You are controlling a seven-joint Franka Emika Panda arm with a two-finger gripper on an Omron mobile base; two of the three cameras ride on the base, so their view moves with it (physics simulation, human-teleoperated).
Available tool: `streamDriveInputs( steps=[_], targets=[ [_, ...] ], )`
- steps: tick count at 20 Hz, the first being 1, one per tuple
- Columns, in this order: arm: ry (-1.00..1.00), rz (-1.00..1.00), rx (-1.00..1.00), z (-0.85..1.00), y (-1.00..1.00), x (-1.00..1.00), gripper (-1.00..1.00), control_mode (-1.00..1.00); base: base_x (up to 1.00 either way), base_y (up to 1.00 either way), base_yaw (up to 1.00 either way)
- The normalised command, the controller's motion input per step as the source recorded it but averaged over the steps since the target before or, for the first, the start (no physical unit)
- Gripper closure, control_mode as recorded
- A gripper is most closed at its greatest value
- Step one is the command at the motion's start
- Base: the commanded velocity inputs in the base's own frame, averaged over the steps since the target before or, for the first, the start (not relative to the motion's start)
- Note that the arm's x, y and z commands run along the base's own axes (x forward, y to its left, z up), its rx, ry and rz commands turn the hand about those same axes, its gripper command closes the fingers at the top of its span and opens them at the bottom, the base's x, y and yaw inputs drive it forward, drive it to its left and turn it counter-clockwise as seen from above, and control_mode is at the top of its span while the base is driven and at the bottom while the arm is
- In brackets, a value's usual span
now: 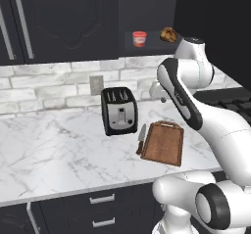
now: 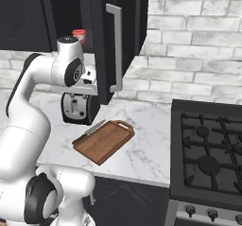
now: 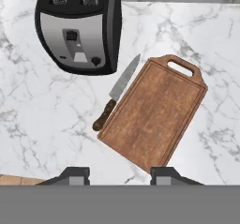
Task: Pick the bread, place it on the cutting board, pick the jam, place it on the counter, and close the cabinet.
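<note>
The bread and the red jam jar sit side by side on a shelf of the open dark cabinet, whose door swings out over the counter. The jam peeks out behind my arm. On the marble lies the cutting board, bare. My gripper hangs high above the counter near the board's near corner, pointing down, open, with nothing between its fingers. In the right base view the hand is in front of the toaster.
A black-and-silver toaster stands left of the board. A knife lies along the board's left edge. A gas stove borders the counter on the right. The open door's silver handle hangs close to my arm.
</note>
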Motion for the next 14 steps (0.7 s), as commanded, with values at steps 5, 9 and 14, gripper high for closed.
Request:
streamDriveInputs(
  steps=[5,9,14],
  targets=[
    [-0.01,0.0,0.0,0.0,0.0,-0.08,-1.0,-1.0,0.0,0.0,0.0],
    [-0.06,0.0,0.0,0.0,0.0,-0.09,-1.0,-1.0,0.0,0.0,0.0],
    [-0.11,0.01,0.0,0.07,0.0,-0.02,-1.0,-1.0,0.0,0.0,0.0]
  ],
)
